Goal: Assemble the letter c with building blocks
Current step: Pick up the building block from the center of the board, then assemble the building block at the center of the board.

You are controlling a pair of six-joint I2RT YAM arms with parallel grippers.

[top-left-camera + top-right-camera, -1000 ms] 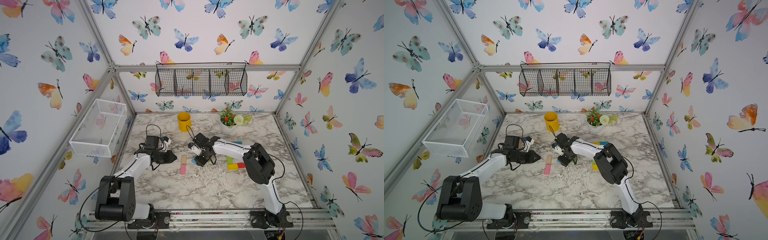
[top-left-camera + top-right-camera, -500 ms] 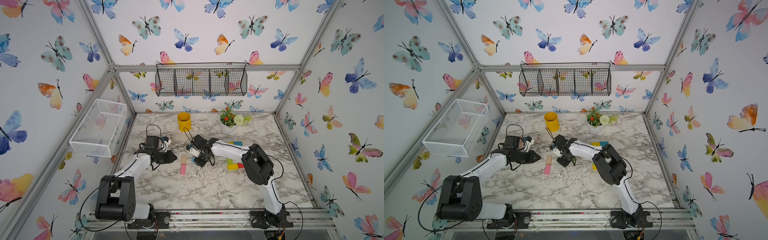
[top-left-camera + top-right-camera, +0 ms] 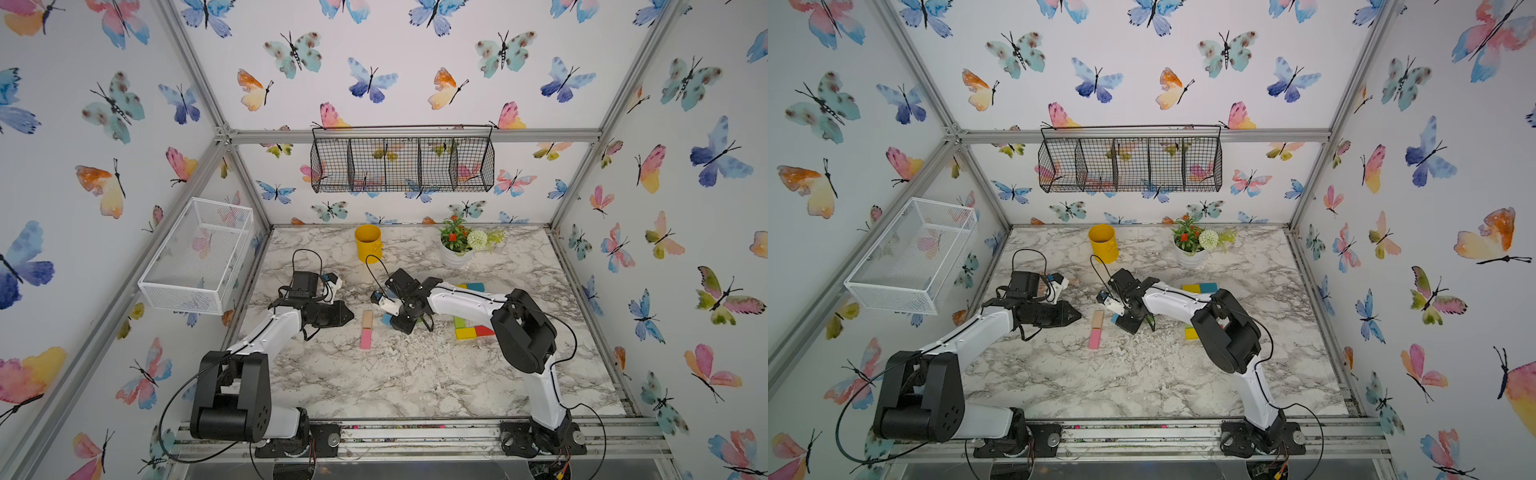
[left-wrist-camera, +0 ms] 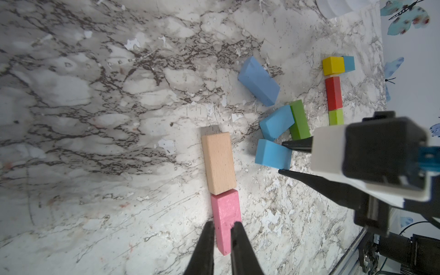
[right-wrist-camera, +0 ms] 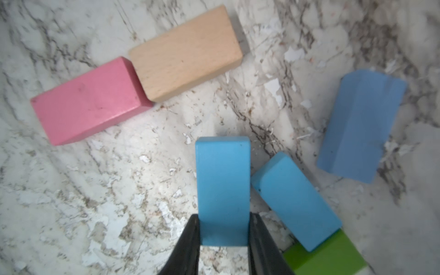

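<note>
Pincers: right pincer [image 5: 225, 216] clamped on blue block [image 5: 222, 176]; left pincer [image 4: 222, 223] together, near pink block [image 4: 225, 207].

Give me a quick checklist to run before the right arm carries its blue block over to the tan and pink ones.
1. Right tool closed on blue block: ok, it presses both long sides.
2. Blue block lifted off table: cannot tell.
3. Room around the grip: not ok, second blue block lies close beside it, leaning on green block.
4. Tan block and pink block in line, end to end: ok.
5. Left tool shut, holding nothing, apart from the right tool: ok.
</note>
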